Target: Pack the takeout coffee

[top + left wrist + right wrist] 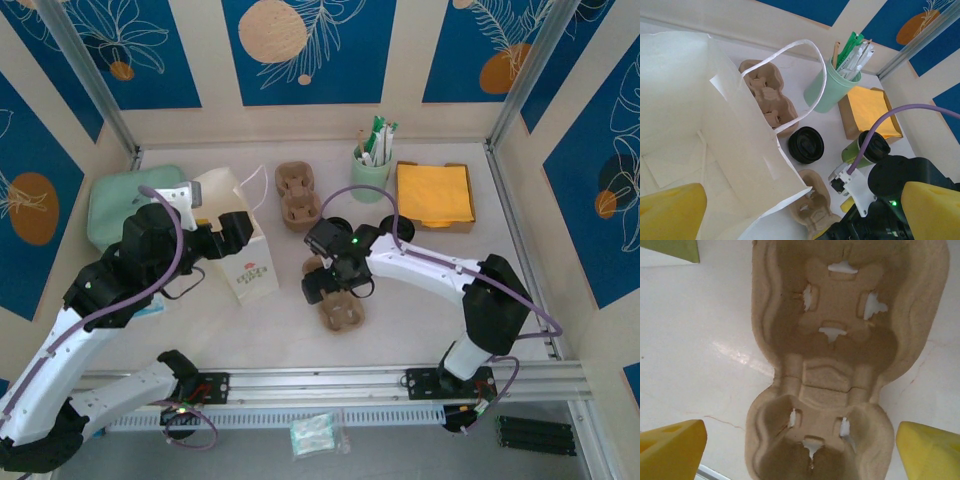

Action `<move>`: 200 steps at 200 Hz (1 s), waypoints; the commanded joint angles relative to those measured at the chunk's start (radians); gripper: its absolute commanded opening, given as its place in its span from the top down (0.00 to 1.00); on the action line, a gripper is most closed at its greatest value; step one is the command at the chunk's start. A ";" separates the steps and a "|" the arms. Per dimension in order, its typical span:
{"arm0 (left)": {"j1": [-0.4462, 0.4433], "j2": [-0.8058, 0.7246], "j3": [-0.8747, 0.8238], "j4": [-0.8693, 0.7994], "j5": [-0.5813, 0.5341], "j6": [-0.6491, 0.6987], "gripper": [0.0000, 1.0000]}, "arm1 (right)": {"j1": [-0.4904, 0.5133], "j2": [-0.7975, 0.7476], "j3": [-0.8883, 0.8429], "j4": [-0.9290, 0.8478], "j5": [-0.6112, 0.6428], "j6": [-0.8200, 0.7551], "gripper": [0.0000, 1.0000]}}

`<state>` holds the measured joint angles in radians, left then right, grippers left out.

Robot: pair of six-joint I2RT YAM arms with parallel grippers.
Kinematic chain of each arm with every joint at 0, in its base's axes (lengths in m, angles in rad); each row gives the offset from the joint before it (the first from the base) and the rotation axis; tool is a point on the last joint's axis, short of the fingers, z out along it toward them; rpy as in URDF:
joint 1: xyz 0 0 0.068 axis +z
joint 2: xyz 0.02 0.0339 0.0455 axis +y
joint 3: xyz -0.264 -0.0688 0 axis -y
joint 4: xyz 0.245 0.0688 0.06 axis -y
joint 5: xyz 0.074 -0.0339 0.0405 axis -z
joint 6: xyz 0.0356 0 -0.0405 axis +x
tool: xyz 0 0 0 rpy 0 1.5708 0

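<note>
Pulp cup carrier (825, 365) lies untouched between the right gripper's (800, 452) wide jaws, which should rise clear and grasp the takeout coffee (877, 146), beside the napkin box (870, 107), below its lid; the left gripper (800, 212), also wide, hovers at the paper bag (715, 125).

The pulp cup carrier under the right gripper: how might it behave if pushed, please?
The pulp cup carrier looks thin and moulded, so probably light and stiff. It lies flat on the table, so likely slides rather than tips.

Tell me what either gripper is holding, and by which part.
Nothing is held: right gripper open over the cup carrier; left gripper open astride the rim of the paper bag.
</note>
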<state>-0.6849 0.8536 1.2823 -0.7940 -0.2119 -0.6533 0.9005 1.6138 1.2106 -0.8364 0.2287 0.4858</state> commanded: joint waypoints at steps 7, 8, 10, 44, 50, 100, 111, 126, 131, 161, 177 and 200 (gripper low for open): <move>-0.007 -0.007 -0.011 0.005 -0.014 -0.015 0.01 | -0.003 0.041 0.010 -0.020 0.014 -0.024 0.17; -0.006 -0.007 -0.011 0.005 -0.014 -0.015 0.01 | -0.003 0.041 0.010 -0.021 0.015 -0.023 0.18; -0.007 -0.007 -0.012 0.006 -0.014 -0.014 0.00 | -0.003 0.043 0.010 -0.020 0.015 -0.022 0.19; -0.007 -0.006 -0.014 0.006 -0.014 -0.016 0.01 | -0.003 0.067 0.010 -0.013 0.020 -0.015 0.33; -0.006 -0.007 -0.014 0.006 -0.013 -0.016 0.01 | -0.003 0.071 0.010 -0.015 0.022 -0.011 0.34; -0.007 -0.005 -0.015 0.007 -0.012 -0.019 0.01 | -0.010 0.101 0.018 -0.014 0.033 0.013 0.44; -0.007 -0.005 -0.016 0.008 -0.013 -0.021 0.01 | -0.010 0.105 0.022 -0.015 0.037 0.018 0.44; -0.007 -0.005 -0.018 0.011 -0.013 -0.022 0.01 | -0.010 0.115 0.026 -0.019 0.048 0.026 0.44; -0.006 -0.005 -0.018 0.012 -0.014 -0.022 0.01 | -0.011 0.117 0.026 -0.021 0.049 0.029 0.44; -0.006 -0.003 -0.018 0.012 -0.012 -0.022 0.01 | -0.011 0.127 0.026 -0.020 0.055 0.038 0.43; -0.007 -0.004 -0.018 0.014 -0.012 -0.022 0.01 | -0.012 0.131 0.026 -0.015 0.051 0.039 0.43; -0.007 -0.002 -0.020 0.015 -0.012 -0.022 0.01 | -0.015 0.136 0.024 -0.008 0.047 0.040 0.45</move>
<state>-0.6849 0.8543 1.2724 -0.7933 -0.2115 -0.6655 0.8921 1.7374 1.2110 -0.8375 0.2722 0.5056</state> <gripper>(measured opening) 0.994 0.561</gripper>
